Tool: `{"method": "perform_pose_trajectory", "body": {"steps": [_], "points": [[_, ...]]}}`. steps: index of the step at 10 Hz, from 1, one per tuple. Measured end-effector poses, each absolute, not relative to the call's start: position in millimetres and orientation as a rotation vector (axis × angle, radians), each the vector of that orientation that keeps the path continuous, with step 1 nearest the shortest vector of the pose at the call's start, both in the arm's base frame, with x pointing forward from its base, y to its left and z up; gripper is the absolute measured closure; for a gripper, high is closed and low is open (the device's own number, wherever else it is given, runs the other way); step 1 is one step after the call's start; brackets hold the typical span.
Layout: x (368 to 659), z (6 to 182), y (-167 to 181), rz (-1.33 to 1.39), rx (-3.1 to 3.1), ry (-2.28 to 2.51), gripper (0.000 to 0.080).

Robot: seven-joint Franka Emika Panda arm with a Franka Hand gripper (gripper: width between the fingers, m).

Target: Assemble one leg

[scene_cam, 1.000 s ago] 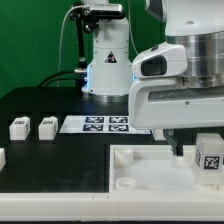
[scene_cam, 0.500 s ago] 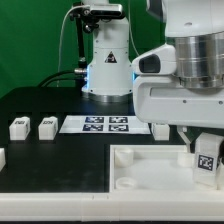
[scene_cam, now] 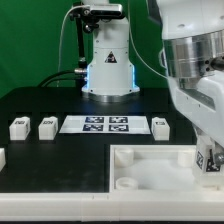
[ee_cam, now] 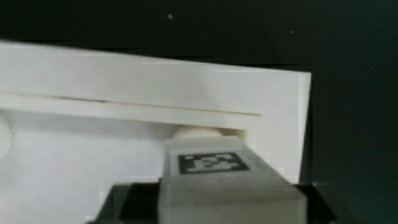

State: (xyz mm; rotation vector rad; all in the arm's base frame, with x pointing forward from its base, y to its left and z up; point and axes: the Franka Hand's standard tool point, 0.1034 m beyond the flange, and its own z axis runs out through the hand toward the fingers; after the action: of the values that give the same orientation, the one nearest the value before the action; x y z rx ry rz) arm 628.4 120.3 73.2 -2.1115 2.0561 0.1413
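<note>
My gripper is at the exterior view's right edge, shut on a leg, a small white post with a black-and-white tag. It holds the leg over the right end of the big flat white panel. In the wrist view the held leg fills the space between my dark fingers, with the white panel right behind it. Three more legs stand on the black table.
The marker board lies flat at the middle back. A white robot base stands behind it. Another white part peeks in at the exterior view's left edge. The panel has round corner sockets.
The arm has swung to the exterior view's right and tilted, keeping the leg at about the same place over the panel. A leg behind it is now uncovered.
</note>
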Motion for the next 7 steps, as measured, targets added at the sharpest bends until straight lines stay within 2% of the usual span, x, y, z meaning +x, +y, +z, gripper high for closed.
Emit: {"method": "perform_pose_trajectory", "body": {"steps": [3, 4, 5, 6, 7], "points": [[628.8, 72.9, 120.2, 0.159, -2.019, 2.130, 0.0502], [628.6, 72.4, 120.2, 0.150, -2.080, 2.068, 0.0437], [628.1, 71.4, 120.0, 0.131, -2.209, 1.924, 0.0299], [623.7, 70.9, 121.0, 0.141, -2.378, 1.746, 0.0299], [622.7, 72.2, 122.6, 0.126, -2.551, 1.523, 0.0182]]}}
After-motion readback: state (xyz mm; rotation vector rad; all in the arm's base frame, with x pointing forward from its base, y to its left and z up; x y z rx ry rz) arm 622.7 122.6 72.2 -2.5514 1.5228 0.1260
